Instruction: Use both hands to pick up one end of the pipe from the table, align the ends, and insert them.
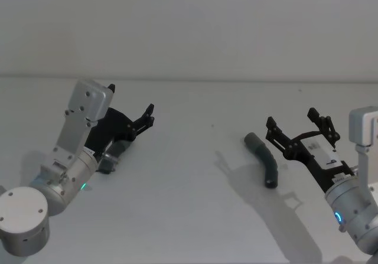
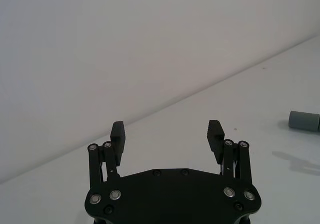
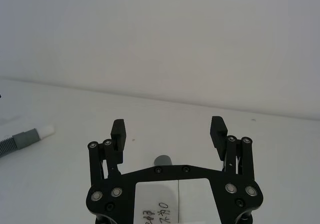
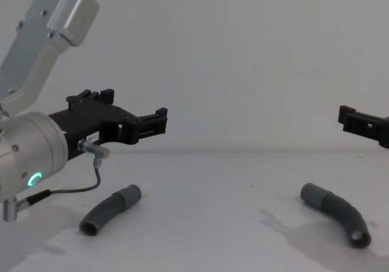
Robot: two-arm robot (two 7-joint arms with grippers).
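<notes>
Table (image 1: 189, 217) nearest me: plain matte white, shadowed under both arms; my left gripper (image 1: 131, 98) hangs above its left side, fingers spread wide and holding nothing; my right gripper (image 1: 295, 121) hangs over the right side, equally spread and unloaded. One pipe piece (image 1: 264, 157) lies curved on the surface just beside the right gripper, its smooth cuff (image 1: 253, 139) toward the far side; the other pipe piece (image 4: 109, 210) lies below the left gripper, plain from the chest, largely hidden behind the left arm from the head; the right wrist camera catches its white-tipped collar (image 3: 35, 135). Beyond, a bare pale grey wall (image 1: 189, 28) meets the table's far edge.
</notes>
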